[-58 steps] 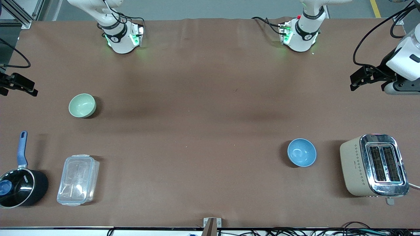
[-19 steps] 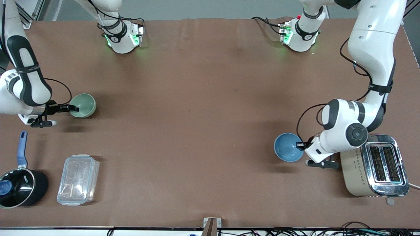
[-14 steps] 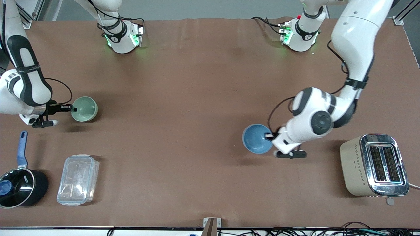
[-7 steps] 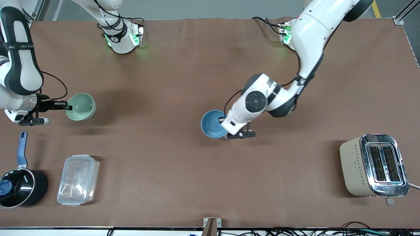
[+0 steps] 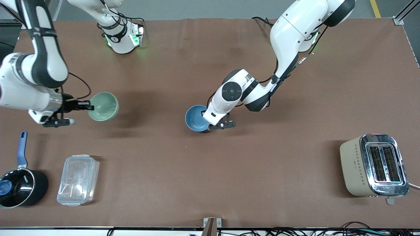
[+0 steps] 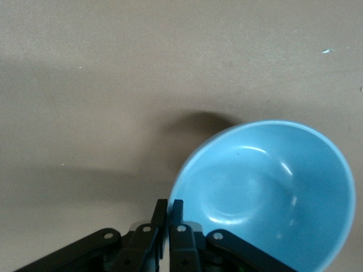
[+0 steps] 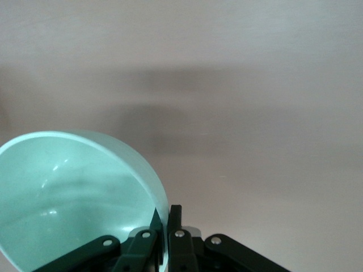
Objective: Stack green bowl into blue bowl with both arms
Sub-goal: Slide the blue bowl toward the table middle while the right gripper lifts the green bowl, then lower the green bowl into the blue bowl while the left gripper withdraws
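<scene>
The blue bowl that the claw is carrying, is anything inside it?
Nothing shows inside the blue bowl; the left claw pinches its rim. A small strip by the claw's fingers is covered.

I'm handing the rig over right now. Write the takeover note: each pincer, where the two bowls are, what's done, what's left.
Left pincer: shut on the rim of the blue bowl, over the middle of the table; whether the bowl touches the cloth cannot be told.
Right pincer: shut on the rim of the green bowl, held above the table toward the right arm's end.
Done: both bowls gripped, one per arm.
Left: the bowls are well apart. Probably set the blue bowl down, bring the green bowl over it, lower it inside and release.
The saucepan, clear container and toaster stand out of the way.
</scene>
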`<control>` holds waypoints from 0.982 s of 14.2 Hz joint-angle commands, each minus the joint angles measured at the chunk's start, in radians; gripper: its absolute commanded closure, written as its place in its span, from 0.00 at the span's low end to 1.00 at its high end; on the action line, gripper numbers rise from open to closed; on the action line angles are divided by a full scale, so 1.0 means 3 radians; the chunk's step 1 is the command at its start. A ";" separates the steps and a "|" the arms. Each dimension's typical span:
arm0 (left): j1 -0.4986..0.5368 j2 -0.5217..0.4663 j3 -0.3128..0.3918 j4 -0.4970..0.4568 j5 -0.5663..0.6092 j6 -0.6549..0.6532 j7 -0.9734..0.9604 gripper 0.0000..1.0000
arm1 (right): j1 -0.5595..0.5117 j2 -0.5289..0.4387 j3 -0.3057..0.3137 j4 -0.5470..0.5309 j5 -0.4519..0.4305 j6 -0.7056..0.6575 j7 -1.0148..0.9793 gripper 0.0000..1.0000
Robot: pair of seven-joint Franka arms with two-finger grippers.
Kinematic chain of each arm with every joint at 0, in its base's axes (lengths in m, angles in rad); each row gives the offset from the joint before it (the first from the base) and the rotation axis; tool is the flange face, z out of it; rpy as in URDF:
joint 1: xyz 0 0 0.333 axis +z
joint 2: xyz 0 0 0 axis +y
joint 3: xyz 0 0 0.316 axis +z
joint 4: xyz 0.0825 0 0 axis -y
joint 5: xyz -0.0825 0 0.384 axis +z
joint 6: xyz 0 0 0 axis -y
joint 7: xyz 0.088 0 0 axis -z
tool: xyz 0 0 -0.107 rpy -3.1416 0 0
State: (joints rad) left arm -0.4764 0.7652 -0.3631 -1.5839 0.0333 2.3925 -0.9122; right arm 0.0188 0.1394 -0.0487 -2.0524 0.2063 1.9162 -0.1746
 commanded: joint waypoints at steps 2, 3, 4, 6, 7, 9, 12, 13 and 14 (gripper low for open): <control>-0.0003 -0.0045 0.0065 0.0090 0.0058 -0.0034 -0.0103 0.14 | 0.0595 -0.0051 -0.0037 0.0127 0.0155 -0.0027 0.0553 0.98; 0.0023 -0.0111 0.0111 0.0095 0.0063 -0.0044 -0.0134 0.00 | 0.0698 -0.0045 -0.0032 0.0148 0.0212 0.0004 0.0794 0.98; 0.0074 -0.0223 0.0187 0.0090 0.0063 -0.0070 -0.0135 0.00 | 0.0811 -0.0035 -0.0032 0.0219 0.0228 0.0040 0.0933 0.98; 0.0207 -0.0479 0.0254 0.0130 0.0073 -0.0401 -0.0094 0.00 | 0.1087 -0.0015 -0.0032 0.0367 0.0263 0.0066 0.1331 0.98; 0.0314 -0.0601 0.0295 0.0166 0.0088 -0.0524 -0.0023 0.00 | 0.1240 0.0036 -0.0032 0.0454 0.0274 0.0076 0.1617 0.98; 0.0574 -0.0842 0.0300 0.0172 0.0373 -0.0810 0.0146 0.00 | 0.1537 0.0194 -0.0037 0.0587 0.0269 0.0193 0.2088 0.98; 0.0943 -0.1108 0.0285 0.0177 0.0630 -0.1102 0.0660 0.00 | 0.1808 0.0379 -0.0032 0.0588 0.0274 0.0464 0.2529 0.98; 0.1070 -0.1190 0.0285 0.0177 0.0625 -0.1174 0.0906 0.00 | 0.1865 0.0430 -0.0032 0.0588 0.0324 0.0480 0.2646 0.98; 0.1203 -0.1282 0.0280 0.0177 0.0625 -0.1245 0.1126 0.00 | 0.1906 0.0481 -0.0032 0.0593 0.0446 0.0520 0.2683 0.98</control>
State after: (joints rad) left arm -0.1675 0.4391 -0.2717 -1.5038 0.2000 2.0544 -0.6714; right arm 0.5724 0.2482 -0.0466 -1.8972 0.2841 2.0653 0.5936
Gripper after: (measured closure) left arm 0.000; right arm 0.956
